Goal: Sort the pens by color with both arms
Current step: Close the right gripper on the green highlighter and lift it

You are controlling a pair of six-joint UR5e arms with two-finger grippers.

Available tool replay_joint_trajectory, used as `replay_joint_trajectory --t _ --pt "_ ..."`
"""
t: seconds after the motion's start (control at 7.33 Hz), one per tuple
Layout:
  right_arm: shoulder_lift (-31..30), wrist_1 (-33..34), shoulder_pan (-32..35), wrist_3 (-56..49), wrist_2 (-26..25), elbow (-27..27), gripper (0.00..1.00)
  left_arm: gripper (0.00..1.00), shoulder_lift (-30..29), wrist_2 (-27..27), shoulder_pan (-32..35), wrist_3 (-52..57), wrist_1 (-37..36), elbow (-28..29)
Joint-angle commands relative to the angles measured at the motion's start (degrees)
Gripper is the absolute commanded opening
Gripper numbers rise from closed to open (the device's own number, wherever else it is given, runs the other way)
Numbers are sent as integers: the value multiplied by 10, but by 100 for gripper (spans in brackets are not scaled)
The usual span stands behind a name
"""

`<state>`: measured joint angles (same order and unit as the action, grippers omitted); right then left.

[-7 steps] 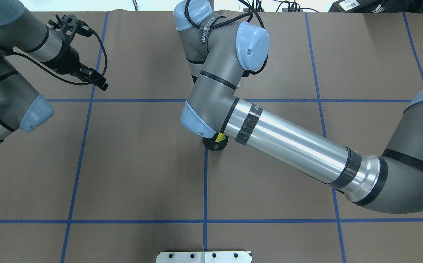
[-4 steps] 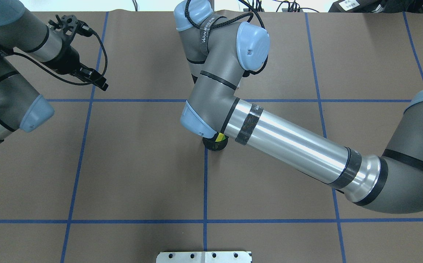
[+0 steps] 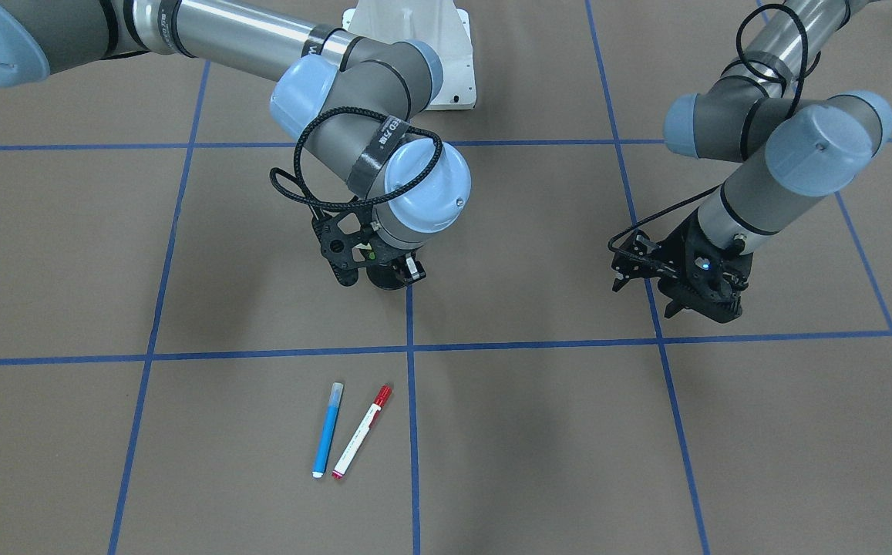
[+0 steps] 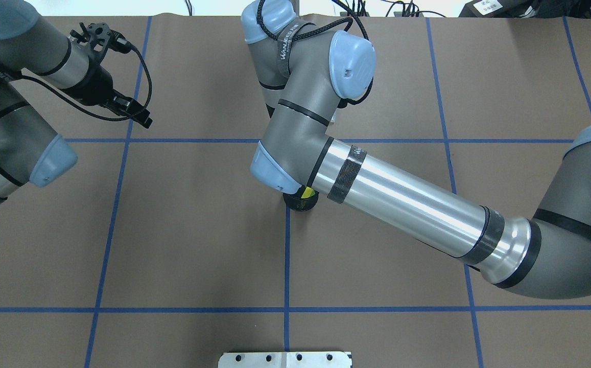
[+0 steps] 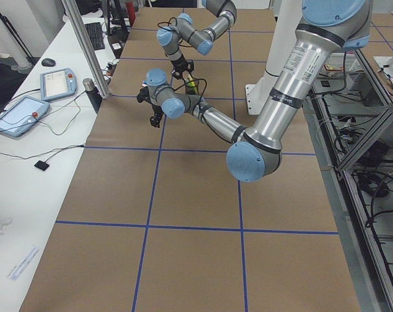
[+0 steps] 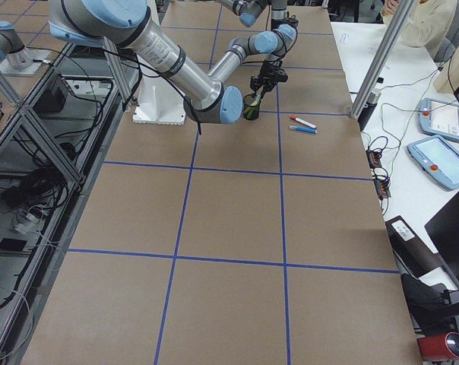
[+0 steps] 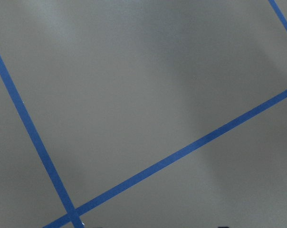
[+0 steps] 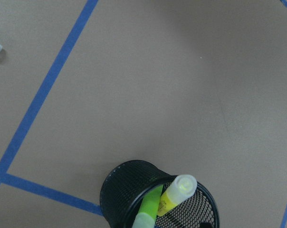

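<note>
Centrally, cup beneath right arm (half-hidden)

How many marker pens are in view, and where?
4. A blue marker pen and a white-bodied, red-capped pen lie side by side on the brown table; a lime green pen and a yellow pen stand in the black mesh cup. The cup may hide more.

Blue pen and white pen with red cap lie flat on the table, just beside each other without touching, the red cap toward my base and that pen slanted. Lime green pen and yellow pen stand tilted in the black mesh cup, leaning together. My right arm reaches over that cup, and my left arm hangs well apart from all the pens.
</note>
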<state>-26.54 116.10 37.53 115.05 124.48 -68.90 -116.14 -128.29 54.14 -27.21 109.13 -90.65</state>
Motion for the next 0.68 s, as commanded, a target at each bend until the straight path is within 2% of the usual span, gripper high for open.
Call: replay_joint_trajectory --t 0.0,0.55 --pt "0 0 0 0 0 0 50 85 0 2 -2 0 1 0" --pt "-3 1 0 0 2 -1 53 85 0 2 -3 0 1 2"
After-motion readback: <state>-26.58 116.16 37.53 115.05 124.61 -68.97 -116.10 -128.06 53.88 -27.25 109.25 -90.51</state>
